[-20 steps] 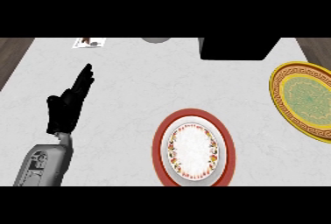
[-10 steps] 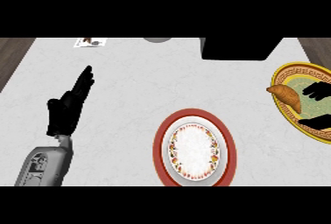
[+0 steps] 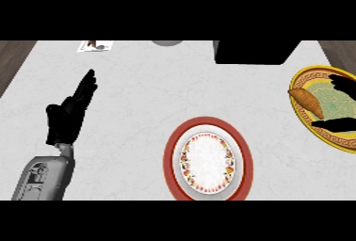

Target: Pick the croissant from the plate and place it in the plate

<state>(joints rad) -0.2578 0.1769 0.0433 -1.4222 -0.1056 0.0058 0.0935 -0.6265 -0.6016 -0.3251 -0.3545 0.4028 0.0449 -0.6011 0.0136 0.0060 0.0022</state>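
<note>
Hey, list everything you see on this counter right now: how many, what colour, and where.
Croissant: one, golden brown, on the yellow plate.
Yellow plate: one, yellow rim, green middle, right edge.
Red plate: one, red rim, white middle, lower centre.
Black box: one, black, far edge, right of centre.
Grey round thing: one, grey, far edge, cut off.
Card: one, white, far left.
Counter: one, white marbled.
Left hand: one, black, open, resting at left.
Right hand: one, black, over the yellow plate, fingers spread beside the croissant.
</note>
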